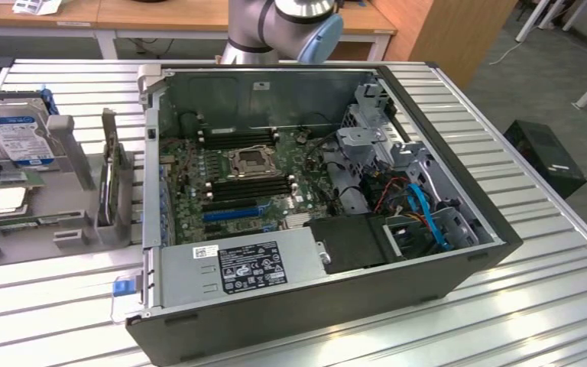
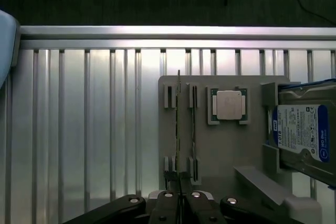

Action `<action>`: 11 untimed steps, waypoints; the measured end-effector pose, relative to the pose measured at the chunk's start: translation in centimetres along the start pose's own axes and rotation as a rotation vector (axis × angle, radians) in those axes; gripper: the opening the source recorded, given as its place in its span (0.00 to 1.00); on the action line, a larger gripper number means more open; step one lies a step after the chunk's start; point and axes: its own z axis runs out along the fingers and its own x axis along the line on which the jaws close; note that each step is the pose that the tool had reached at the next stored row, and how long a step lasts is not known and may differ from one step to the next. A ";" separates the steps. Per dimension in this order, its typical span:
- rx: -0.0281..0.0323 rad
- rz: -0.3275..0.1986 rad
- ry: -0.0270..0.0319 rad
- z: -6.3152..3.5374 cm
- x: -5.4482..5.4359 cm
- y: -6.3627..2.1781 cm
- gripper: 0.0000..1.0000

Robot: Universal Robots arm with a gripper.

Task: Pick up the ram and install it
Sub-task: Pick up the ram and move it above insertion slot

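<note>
The hand (image 2: 179, 196) is closed on the thin, long circuit-board ram stick (image 2: 178, 124), held edge-up above a grey slotted holder (image 2: 226, 150) on the ribbed metal bench (image 2: 94, 129). It is judged light, stiff and fragile; grip by the faces.

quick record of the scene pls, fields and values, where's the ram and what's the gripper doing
gripper: shut on the ram stick
ram stick: seen edge-on, over the grey holder, in line with one of its slots
holder: also carries a processor chip and a hard drive
computer case: open on the slatted table, black memory slots showing
</note>
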 end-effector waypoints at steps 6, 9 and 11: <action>0.0001 0.000 -0.0001 -1.76 0.0 0.07 0.12; -0.0001 0.000 0.0001 -2.64 -0.1 0.11 0.12; 0.0000 0.000 0.0000 -3.20 -0.1 0.14 0.12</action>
